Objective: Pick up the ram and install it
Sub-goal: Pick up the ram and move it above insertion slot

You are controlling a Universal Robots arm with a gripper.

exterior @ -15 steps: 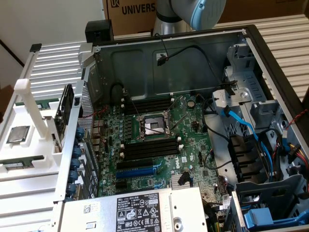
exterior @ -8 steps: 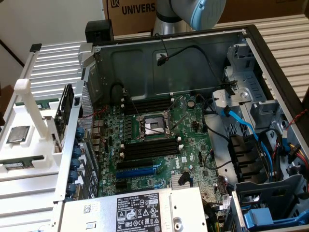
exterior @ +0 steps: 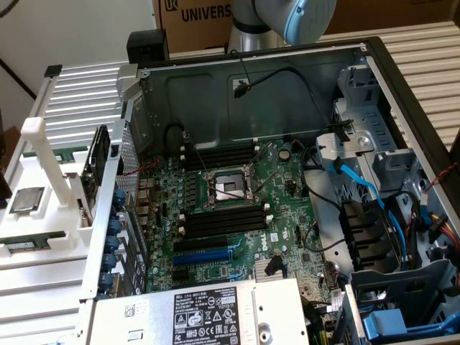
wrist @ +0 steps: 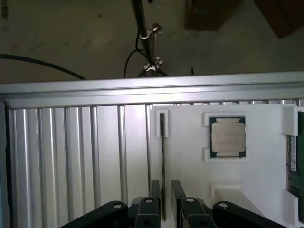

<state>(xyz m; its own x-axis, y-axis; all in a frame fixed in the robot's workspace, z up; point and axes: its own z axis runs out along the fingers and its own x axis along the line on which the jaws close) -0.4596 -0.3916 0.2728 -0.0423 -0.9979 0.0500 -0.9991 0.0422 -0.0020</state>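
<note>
Ribbed aluminium formed the counter [wrist: 71, 156], and a white holder [wrist: 190, 156] lay on it. My tool [wrist: 166, 186] hung over that holder with its fingers [wrist: 156, 190] only slightly open. The ram [wrist: 162, 152] stood on its long edge in a narrow groove of the holder. In the wrist view its thin edge ran between my two fingers; whether they touched it I could not tell. Near it a silver processor [wrist: 228, 137] sat in its own pocket. Beyond the counter's far rail lay a dull brown floor [wrist: 57, 28] with a black cable [wrist: 38, 64] and a metal pole [wrist: 142, 33]. The exterior view had the holder at its left, beside the open case [exterior: 374, 72]. Inside, the green motherboard [exterior: 237, 208] carried long black slots [exterior: 219, 221]. A cardboard box [exterior: 194, 18] stood behind the case.
</note>
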